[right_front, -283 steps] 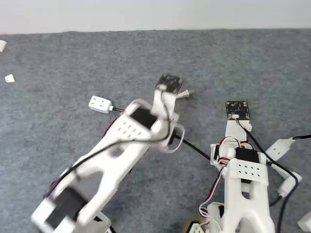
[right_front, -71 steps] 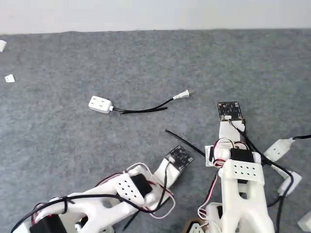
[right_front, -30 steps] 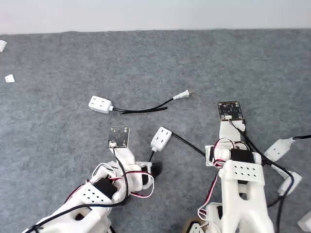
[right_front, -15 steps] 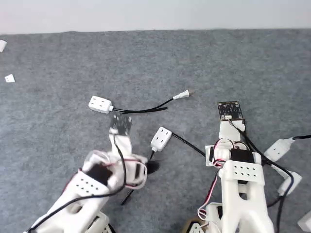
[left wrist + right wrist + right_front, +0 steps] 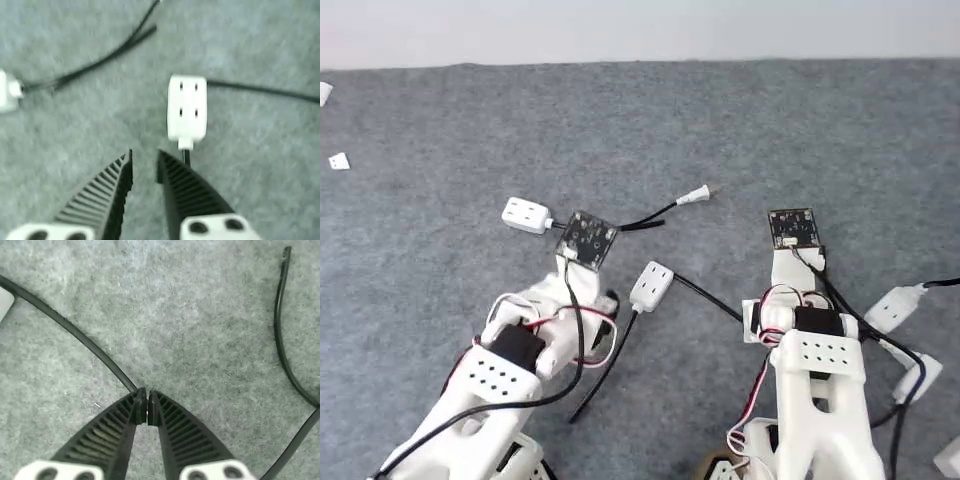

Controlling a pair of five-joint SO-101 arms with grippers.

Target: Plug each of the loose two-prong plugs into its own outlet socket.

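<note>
One loose plug lies on the tabletop, apart from the outlet socket. Left hand, narrowly apart and empty, hovers short of that socket; right hand sits pinched together over a black cord. Next, likely: fetch the plug.

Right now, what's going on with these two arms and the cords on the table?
Two robot arms are set to plug in cords. The left gripper hovers open and empty just short of a white outlet socket. The right gripper is shut, its tips beside that socket's black cord. The two-prong plug lies loose on the grey table.
</note>
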